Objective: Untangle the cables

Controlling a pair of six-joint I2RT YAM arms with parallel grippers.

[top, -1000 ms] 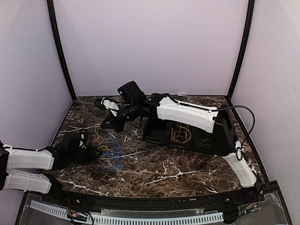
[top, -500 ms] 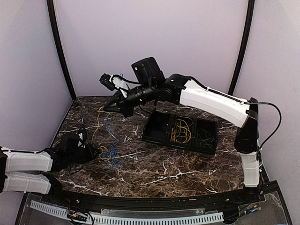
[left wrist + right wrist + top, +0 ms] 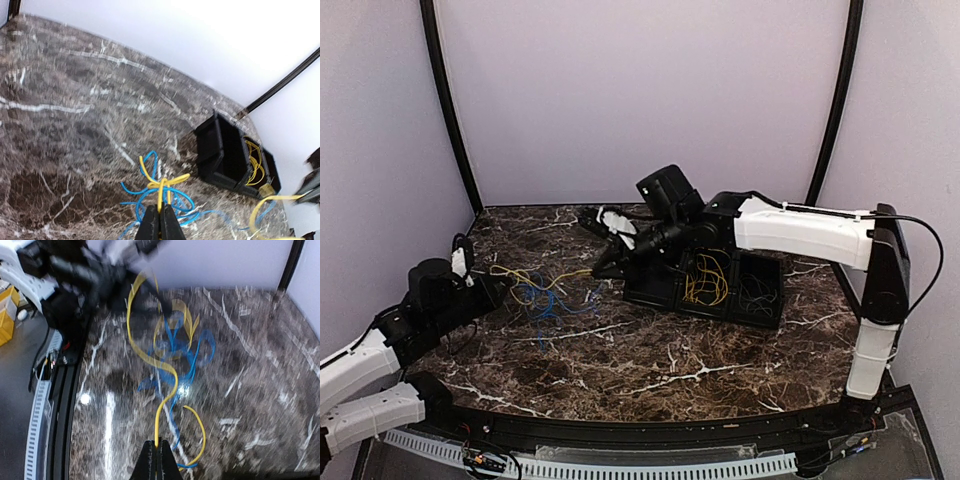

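The left fingers [image 3: 149, 226] and right fingers [image 3: 148, 463] pinch the yellow cable [image 3: 160, 197]. It looks light and limp; hold it beside the blue cable [image 3: 176, 342].

A dark brown marble-patterned worktop with white veins [image 3: 660, 365] is enclosed on three sides by plain pale lilac wall panels [image 3: 640, 90]. The back panel is met at each side by a slim black corner post, one at the left [image 3: 448, 110] and one at the right [image 3: 835, 100]. The near edge is bordered by a curved black rim [image 3: 650, 432] and a white slotted strip [image 3: 650, 467]. Soft, even light is cast throughout. A bright glare patch [image 3: 85, 399] is seen on the worktop in the right wrist view, with blurred dark grey floor [image 3: 20, 405] beyond its edge.
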